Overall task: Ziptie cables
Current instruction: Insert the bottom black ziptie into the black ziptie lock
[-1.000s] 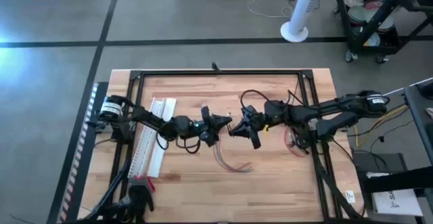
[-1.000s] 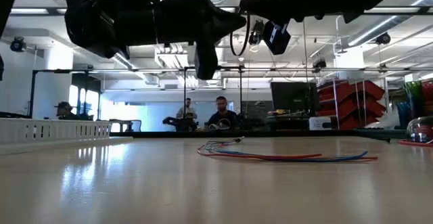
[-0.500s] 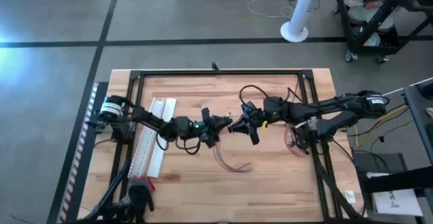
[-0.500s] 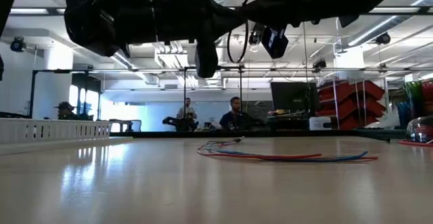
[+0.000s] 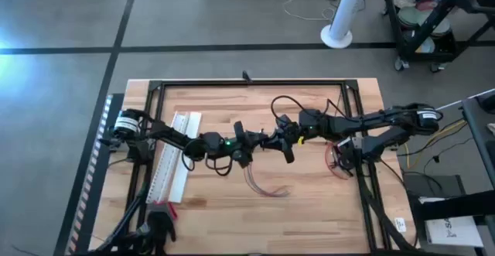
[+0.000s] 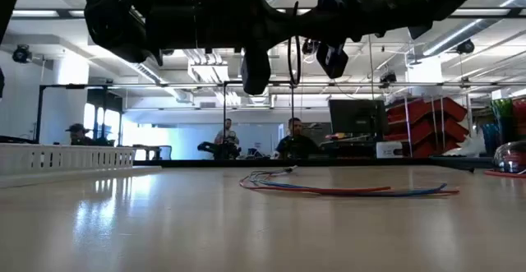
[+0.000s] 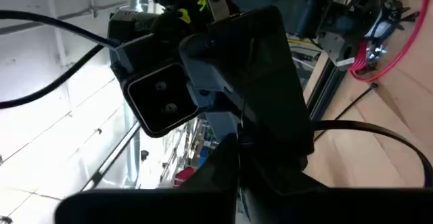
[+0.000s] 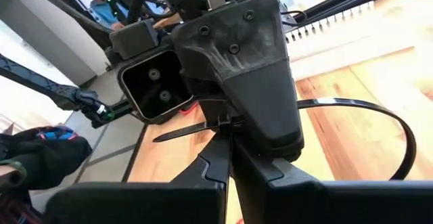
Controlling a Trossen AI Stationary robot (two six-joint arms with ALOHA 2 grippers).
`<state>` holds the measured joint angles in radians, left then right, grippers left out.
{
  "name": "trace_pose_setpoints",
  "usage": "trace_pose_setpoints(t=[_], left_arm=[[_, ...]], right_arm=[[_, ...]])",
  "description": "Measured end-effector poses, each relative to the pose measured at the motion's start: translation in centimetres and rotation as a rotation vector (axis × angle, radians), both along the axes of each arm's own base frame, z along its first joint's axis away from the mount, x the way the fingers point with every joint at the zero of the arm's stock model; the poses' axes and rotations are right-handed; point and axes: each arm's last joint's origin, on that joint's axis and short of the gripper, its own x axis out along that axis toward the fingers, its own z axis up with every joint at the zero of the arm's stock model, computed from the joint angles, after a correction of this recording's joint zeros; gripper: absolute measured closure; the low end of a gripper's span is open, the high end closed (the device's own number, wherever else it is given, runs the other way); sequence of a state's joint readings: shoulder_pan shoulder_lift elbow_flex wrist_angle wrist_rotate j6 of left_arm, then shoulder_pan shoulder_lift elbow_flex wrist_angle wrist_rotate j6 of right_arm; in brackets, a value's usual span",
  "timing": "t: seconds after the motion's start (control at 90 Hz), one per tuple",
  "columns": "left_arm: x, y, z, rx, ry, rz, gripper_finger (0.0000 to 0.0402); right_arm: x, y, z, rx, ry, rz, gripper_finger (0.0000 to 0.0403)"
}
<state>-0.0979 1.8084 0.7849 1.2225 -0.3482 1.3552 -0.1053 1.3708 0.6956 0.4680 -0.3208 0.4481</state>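
Pale wood makes up the surface (image 5: 209, 105), and from above the left tool (image 5: 259, 141) and right tool (image 5: 271, 141) meet tip to tip above its middle. The cables (image 5: 263, 185) lie loose on the boards just nearer the front edge than that meeting point, touched by neither tool: a thin curved fan of pinkish-brown and dark strands. A white slotted strip (image 5: 175, 157) lies under the left arm.

Level with the wood, the cables (image 6: 345, 190) show red and blue strands spread flat, gathered at one small pale end; both arms hang as dark shapes well above them. People sit in the room behind.

The low and wrist cameras show the zip tie. Seen from the left wrist, a black zip tie (image 7: 379, 130) loops beside the right tool's housing. Seen from the right wrist, the right tool's fingers (image 8: 220, 153) are closed on the zip tie (image 8: 379, 109), its tail poking out sideways, its loop arching over the wood. The left tool's fingers look closed at the same spot.
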Motion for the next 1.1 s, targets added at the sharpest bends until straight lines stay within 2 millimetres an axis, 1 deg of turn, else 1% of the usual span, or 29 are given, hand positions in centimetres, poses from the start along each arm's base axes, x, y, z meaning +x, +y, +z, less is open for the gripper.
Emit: trace_pose_setpoints(t=[0.233, 0.333, 0.467, 0.711, 0.856, 0.989, 1.1], left_arm=[[-0.06, 0.19, -0.03, -0.030, -0.003, 0.068, 0.0401], [-0.08, 0.21, -0.04, -0.030, -0.002, 0.074, 0.0393], [-0.08, 0.23, -0.04, -0.030, -0.002, 0.078, 0.0369], [-0.10, 0.29, -0.06, -0.032, -0.001, 0.093, 0.0313], [-0.07, 0.39, -0.49, -0.031, 0.046, 0.127, 0.0290], [-0.04, 0.44, -0.85, -0.041, 0.078, 0.137, 0.0283], [-0.05, 0.44, -0.82, -0.059, 0.070, 0.134, 0.0291]], right_arm=[[0.02, -0.03, 0.01, -0.049, -0.011, -0.003, 0.0403], [0.01, -0.01, 0.01, -0.052, -0.012, 0.002, 0.0403], [-0.02, 0.01, -0.08, -0.057, -0.004, 0.008, 0.0403], [-0.05, 0.02, -0.19, -0.062, 0.007, 0.012, 0.0403], [-0.05, 0.03, -0.20, -0.063, 0.007, 0.013, 0.0403], [-0.05, 0.04, -0.20, -0.063, 0.007, 0.014, 0.0403], [-0.05, 0.04, -0.20, -0.063, 0.007, 0.014, 0.0403]])
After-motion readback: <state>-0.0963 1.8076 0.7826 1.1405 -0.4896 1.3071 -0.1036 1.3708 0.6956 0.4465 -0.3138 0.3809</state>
